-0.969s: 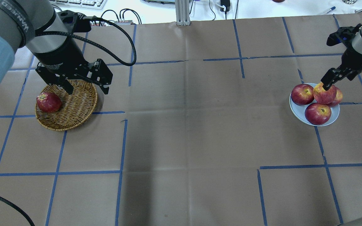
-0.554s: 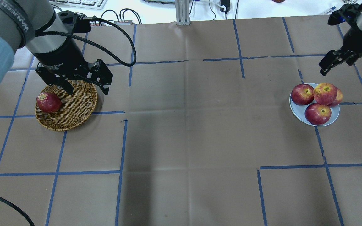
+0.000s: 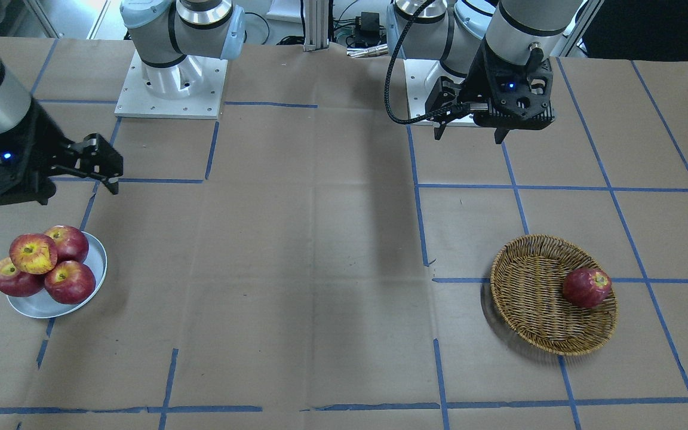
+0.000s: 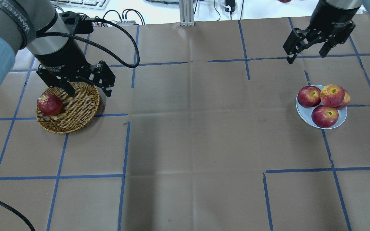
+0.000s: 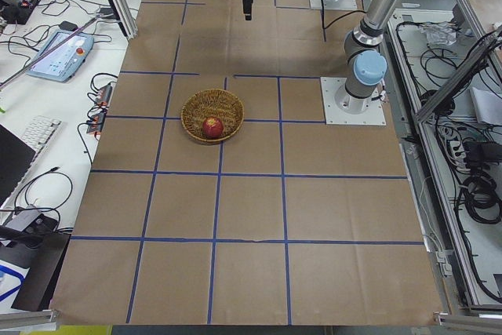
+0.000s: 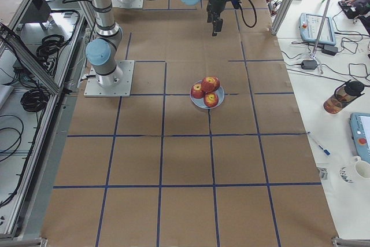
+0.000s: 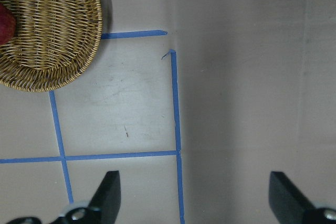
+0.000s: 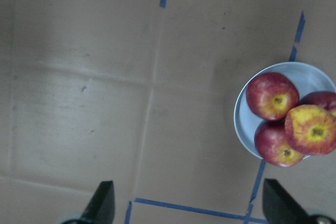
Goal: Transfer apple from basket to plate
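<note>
We see the apple [image 4: 332,95] perched atop three darker apples [image 4: 324,116] crowding the plate [image 4: 303,116], one bulging past its rim. Our right gripper [image 4: 306,55] hangs spread wide, well apart from the plate. Our left gripper [image 4: 90,92], likewise spread, hovers near the basket [image 4: 75,112].

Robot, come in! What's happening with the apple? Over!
Copy: left gripper open near the basket, right gripper open beyond the plate. The apple sits on the plate, atop other apples. One dark apple in basket. Nothing blocking.
</note>
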`<action>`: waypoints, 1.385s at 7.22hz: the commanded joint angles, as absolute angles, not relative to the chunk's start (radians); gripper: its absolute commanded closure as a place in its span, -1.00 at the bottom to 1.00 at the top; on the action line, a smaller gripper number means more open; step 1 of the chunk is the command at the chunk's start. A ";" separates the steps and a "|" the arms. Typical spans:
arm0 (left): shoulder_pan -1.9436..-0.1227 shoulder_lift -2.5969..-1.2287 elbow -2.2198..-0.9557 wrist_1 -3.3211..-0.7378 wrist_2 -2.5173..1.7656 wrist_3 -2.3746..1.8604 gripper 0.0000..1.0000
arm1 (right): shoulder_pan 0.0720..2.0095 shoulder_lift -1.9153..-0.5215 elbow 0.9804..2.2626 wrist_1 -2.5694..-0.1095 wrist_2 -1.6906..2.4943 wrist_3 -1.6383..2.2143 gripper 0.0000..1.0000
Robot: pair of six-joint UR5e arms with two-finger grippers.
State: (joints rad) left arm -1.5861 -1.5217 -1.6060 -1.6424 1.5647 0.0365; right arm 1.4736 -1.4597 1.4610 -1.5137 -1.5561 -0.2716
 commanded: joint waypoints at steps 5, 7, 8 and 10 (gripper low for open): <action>-1.586 -1.522 -1.606 -1.643 1.565 0.037 -0.99 | 1.523 -1.542 1.513 -1.462 -1.539 -0.014 -1.00; -1.586 -1.522 -1.606 -1.643 1.565 0.037 -0.99 | 1.551 -1.533 1.513 -1.469 -1.558 0.015 -0.99; -1.586 -1.522 -1.606 -1.641 1.565 0.037 -0.99 | 1.551 -1.529 1.514 -1.476 -1.559 0.015 -0.99; -1.586 -1.522 -1.606 -1.643 1.565 0.037 -0.99 | 1.551 -1.529 1.514 -1.477 -1.559 0.012 -0.99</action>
